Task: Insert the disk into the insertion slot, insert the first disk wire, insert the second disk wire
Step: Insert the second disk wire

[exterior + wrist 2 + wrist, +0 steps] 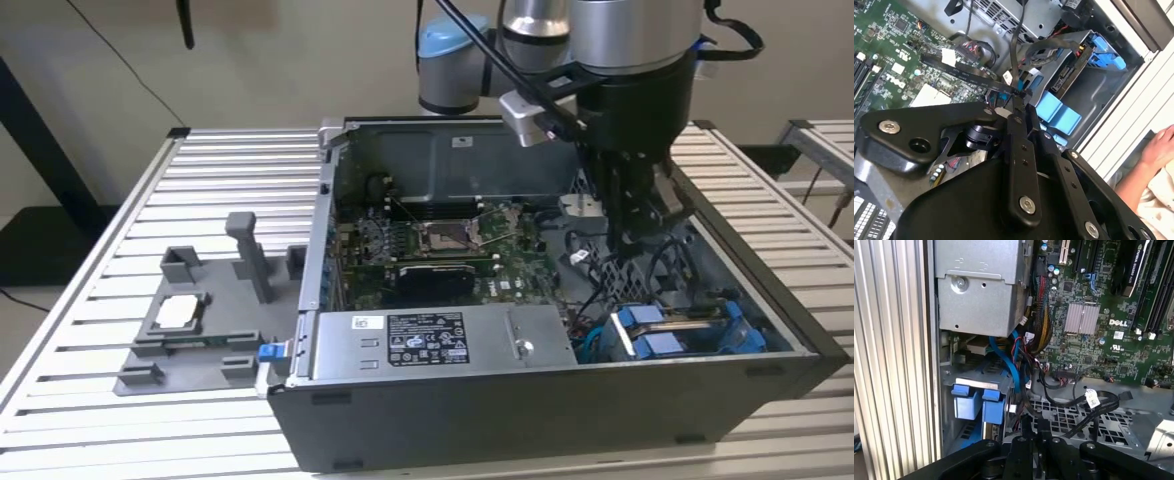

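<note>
The disk is seated in the slot, at 5 o'clock of the gripper in the exterior view. A black wire appears pinched between narrowed fingers. The first-wire step is judged underway, and plug-to-port alignment is called for.

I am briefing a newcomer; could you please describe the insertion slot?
Find the open computer case on the slatted table. In its near corner on the exterior view's right, beside the grey labelled power-supply box, sits the insertion slot: the metal bay with bright blue plastic tabs.
</note>
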`<state>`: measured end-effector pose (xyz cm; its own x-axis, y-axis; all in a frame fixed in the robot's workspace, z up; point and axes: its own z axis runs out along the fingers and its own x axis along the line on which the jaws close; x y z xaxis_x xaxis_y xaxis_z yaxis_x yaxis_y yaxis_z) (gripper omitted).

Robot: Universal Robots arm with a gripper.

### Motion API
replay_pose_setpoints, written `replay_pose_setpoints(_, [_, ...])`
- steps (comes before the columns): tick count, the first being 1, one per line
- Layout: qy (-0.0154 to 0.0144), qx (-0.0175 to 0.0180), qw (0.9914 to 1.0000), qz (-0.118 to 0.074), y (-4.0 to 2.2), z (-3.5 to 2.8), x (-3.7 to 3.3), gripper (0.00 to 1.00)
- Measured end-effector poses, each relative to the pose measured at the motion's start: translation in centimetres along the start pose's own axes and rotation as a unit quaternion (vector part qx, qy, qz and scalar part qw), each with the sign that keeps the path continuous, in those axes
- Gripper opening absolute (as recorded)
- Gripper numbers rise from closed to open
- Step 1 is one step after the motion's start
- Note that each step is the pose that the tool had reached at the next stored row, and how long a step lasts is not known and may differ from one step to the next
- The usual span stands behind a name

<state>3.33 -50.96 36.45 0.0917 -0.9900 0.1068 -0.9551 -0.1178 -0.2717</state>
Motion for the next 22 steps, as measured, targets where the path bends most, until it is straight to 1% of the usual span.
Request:
replay_pose_setpoints(6, [0.0001, 0.0008, 1.00000, 0.000, 0.06, 0.05, 0.01, 0.16])
replay_pose_setpoints(14, [0.0004, 0.0008, 1.00000, 0.000, 0.06, 0.05, 0.04, 0.16])
replay_pose_setpoints(16, [0.0002, 0.0000, 1.00000, 0.000, 0.03, 0.07, 0.09, 0.16])
replay_pose_setpoints(17, [0.0000, -0.0018, 1.00000, 0.000, -0.03, 0.10, 0.16, 0.16])
replay_pose_setpoints(18, [-0.0004, -0.0054, 0.99999, 0.000, -0.15, 0.15, 0.28, 0.16])
replay_pose_setpoints(22, [-0.0024, -0.0226, 0.99974, -0.002, -0.71, 0.39, 0.83, 0.16])
